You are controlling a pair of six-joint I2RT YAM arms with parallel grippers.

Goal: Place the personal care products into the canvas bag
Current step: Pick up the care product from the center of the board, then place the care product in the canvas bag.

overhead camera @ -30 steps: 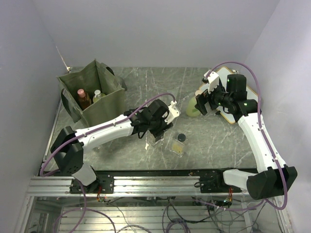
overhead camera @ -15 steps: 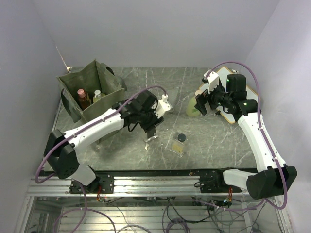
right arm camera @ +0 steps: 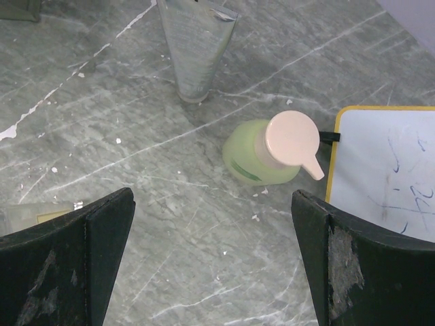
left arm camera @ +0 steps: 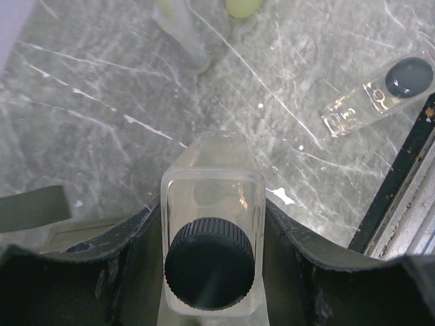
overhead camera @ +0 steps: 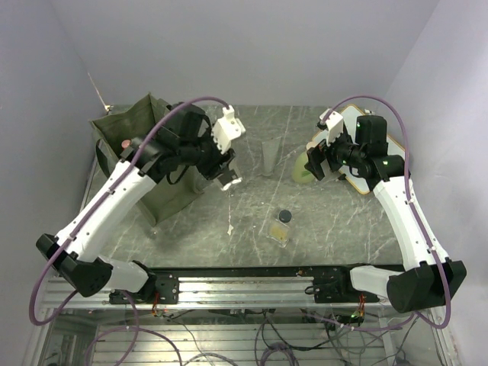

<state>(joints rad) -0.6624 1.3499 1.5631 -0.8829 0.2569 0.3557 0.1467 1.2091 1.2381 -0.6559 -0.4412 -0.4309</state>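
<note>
Transit: left gripper [overhead camera: 226,175] clamps clear square bottle [left arm camera: 212,197]; next, likely swing toward 10 o'clock over canvas bag [overhead camera: 164,194]. Right gripper [right arm camera: 214,221] gapes.

Measured from the canvas bag [overhead camera: 164,194], my left arm lies across the right half of its mouth, so only the left half is open from above. Just off the bag's right wall hangs my left gripper [overhead camera: 229,180], clamped on a clear square bottle [left arm camera: 212,231]. Farther right, the upright grey tube [overhead camera: 269,157] stands clear of the way. Beyond it is the yellow-green bottle [overhead camera: 302,171], with my wide-spread right gripper [right arm camera: 213,197] near it. Right of the bag toward the near rail, the table [overhead camera: 252,198] is bare except for the second square bottle [overhead camera: 282,227].
</note>
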